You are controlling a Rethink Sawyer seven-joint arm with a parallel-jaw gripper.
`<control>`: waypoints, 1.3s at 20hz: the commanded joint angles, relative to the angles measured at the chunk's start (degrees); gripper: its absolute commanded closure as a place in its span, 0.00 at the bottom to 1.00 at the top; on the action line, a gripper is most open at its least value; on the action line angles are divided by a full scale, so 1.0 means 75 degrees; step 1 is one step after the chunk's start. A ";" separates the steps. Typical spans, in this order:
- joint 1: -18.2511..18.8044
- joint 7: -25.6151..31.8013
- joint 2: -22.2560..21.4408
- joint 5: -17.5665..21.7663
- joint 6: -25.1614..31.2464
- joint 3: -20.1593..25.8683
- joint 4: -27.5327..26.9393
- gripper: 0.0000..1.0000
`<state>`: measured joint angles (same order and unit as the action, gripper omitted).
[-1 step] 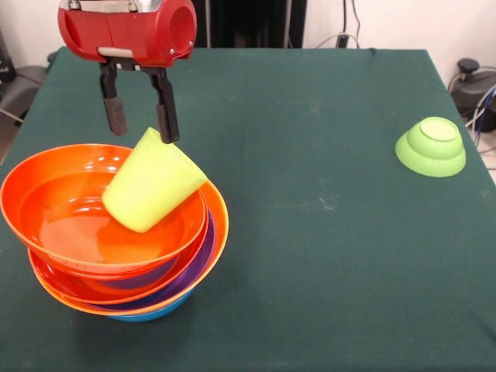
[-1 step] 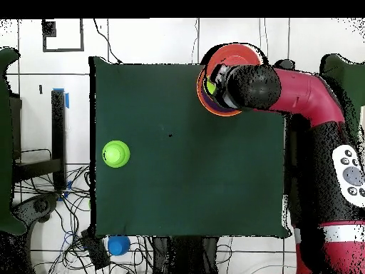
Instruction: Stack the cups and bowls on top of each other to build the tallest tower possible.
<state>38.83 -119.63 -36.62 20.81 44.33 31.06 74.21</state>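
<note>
Lime-green cup tilted in the top bowl of the tower, gripper just above it.

The gripper (image 1: 139, 112) hangs over the left part of the green table (image 1: 310, 232), its two black fingers (image 1: 165, 108) spread apart, with the right finger touching the upper edge of the lime-green cup (image 1: 152, 182); whether it presses the cup cannot be told. The cup lies tilted, its mouth up toward the gripper and its narrow bottom down in the top red-orange bowl (image 1: 70, 225). Under this bowl the tower (image 1: 186, 271) shows orange, purple and blue rims nested together. The small lime-green bowl (image 1: 431, 146) stands upside down, well apart, near the right edge of the table.
</note>
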 commanded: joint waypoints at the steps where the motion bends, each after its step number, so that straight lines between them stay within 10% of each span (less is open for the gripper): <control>1: -0.0061 0.0351 0.0390 0.0222 -0.0363 -0.0141 0.0865 0.00; 26: -0.0271 0.0291 0.0378 0.0589 -0.0686 -0.0454 0.0676 0.00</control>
<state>38.76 -119.63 -36.45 21.17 40.20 30.90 76.08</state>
